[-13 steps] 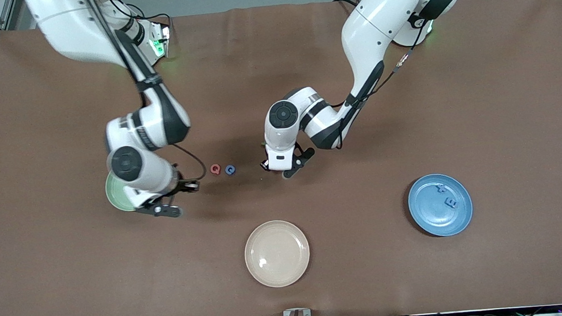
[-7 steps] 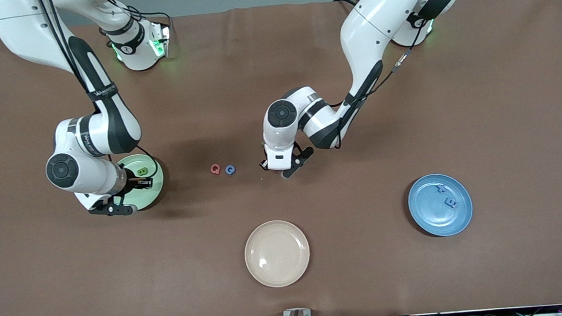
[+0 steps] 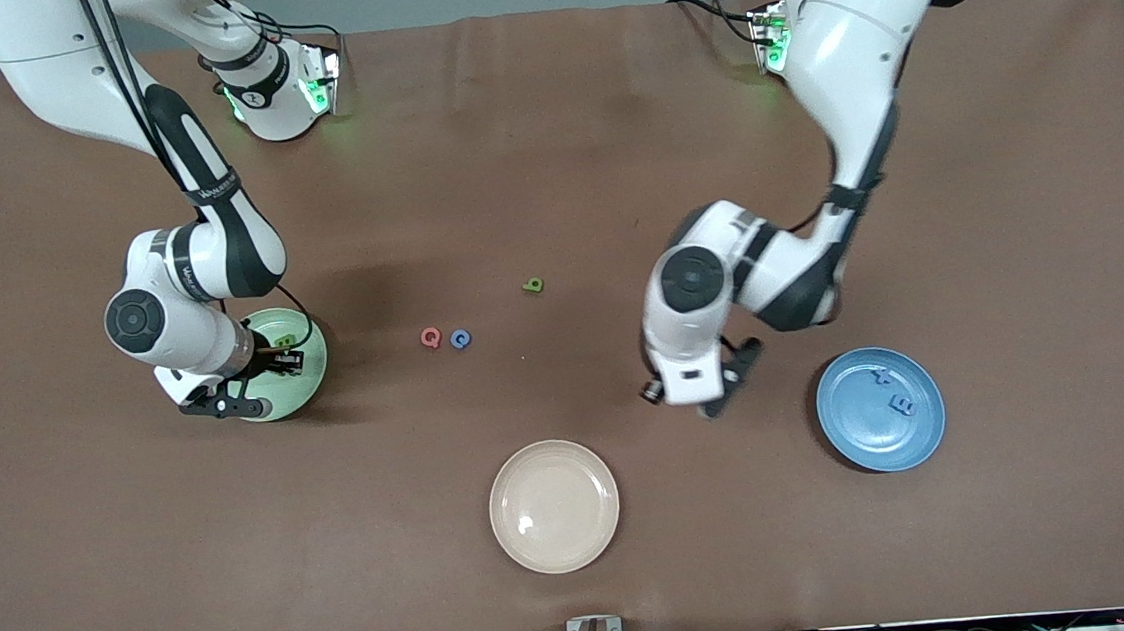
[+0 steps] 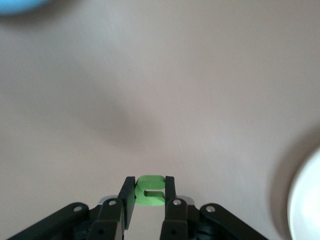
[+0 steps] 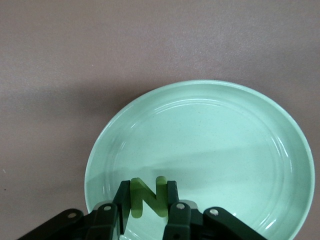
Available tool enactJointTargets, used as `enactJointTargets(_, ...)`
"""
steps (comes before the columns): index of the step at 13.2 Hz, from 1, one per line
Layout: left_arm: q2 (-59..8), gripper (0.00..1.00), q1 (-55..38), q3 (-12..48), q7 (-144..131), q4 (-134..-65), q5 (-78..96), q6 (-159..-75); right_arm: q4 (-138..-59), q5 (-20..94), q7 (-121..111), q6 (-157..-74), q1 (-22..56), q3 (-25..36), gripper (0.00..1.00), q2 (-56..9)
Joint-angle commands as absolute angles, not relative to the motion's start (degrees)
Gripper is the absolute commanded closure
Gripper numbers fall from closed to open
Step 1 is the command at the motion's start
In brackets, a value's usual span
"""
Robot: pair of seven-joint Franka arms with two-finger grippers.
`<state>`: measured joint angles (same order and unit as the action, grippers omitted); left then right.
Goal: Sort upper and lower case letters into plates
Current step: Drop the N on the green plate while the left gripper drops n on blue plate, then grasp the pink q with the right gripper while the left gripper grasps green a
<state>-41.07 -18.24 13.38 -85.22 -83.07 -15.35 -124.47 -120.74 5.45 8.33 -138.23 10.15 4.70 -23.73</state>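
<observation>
Green letter pinched in each gripper: right gripper (image 5: 149, 210) clamps an N (image 5: 148, 198) over the pale green plate (image 5: 215, 145); left gripper (image 4: 150, 202) clamps an n (image 4: 150, 190) above bare table (image 3: 549, 156), blue plate (image 3: 858, 438) at its 3 o'clock.

pale green plate (image 3: 311, 370): half hidden by right arm | blue plate (image 4: 20, 4): cropped, blurred

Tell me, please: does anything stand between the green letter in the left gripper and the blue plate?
Nothing visible does. The left gripper holds the green letter over bare table beside the blue plate; only brown tabletop lies between them. Two blue letters already lie in the plate, leaving room.
</observation>
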Motion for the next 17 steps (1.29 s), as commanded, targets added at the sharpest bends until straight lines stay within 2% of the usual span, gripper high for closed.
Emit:
enactJointTargets(1,-36.22,1.0,-11.45,13.97,-76.59,-88.68,-16.17,-124.19,-121.9,5.45,7.56,-139.13,8.96,3.6,0.98,-24.16)
enactJointTargets(3,-36.73,1.0,-6.7,13.89,-70.52,-89.38,-16.17,-124.28,-121.9,5.54,7.56,-139.13,9.05,3.6,0.97,-24.96)
enactJointTargets(4,-37.0,1.0,-4.68,13.89,-68.31,-89.73,-16.17,-124.19,-121.9,5.54,7.56,-139.13,9.05,3.6,0.93,-25.22)
enactJointTargets(5,-37.18,1.0,-2.22,13.89,-66.46,-90.87,-16.26,-124.45,-121.82,5.62,7.56,-139.13,8.97,3.6,0.75,-25.4)
enactJointTargets(6,-37.7,1.0,-0.2,13.97,-65.66,-91.31,-16.17,-125.41,-121.82,5.62,7.56,-139.04,9.14,3.6,0.35,-25.4)
enactJointTargets(7,-38.4,0.99,1.48,13.97,-65.65,-91.49,-16.17,-126.72,-121.73,5.71,7.65,-138.78,9.14,3.6,0.0,-25.31)
enactJointTargets(8,-38.76,0.97,2.45,13.97,-65.65,-91.49,-16.17,-127.17,-121.38,5.71,8.17,-138.34,9.4,3.52,0.0,-25.14)
enactJointTargets(9,-39.19,0.88,3.5,14.06,-65.57,-91.49,-16.17,-127.61,-120.77,5.71,8.61,-136.51,9.67,3.34,0.0,-24.44)
enactJointTargets(10,-39.2,0.54,3.52,13.98,-65.65,-91.58,-16.17,-127.7,-119.11,5.97,9.31,-133.27,10.1,3.17,0.0,-23.56)
enactJointTargets(11,-39.2,0.26,3.25,13.97,-66.52,-91.58,-16.08,-127.44,-117.53,6.06,12.36,-130.98,11.06,3.08,0.0,-23.21)
enactJointTargets(13,-37.8,0.01,2.2,15.11,-69.06,-93.5,-15.65,-127.0,-116.28,6.24,20.18,-131.21,15.88,2.81,0.0,-23.46)
enactJointTargets(17,-34.2,0.01,1.76,25.2,-75.47,-98.6,-15.99,-125.59,-116.89,8.44,27.23,-138.58,24.5,2.9,0.0,-24.34)
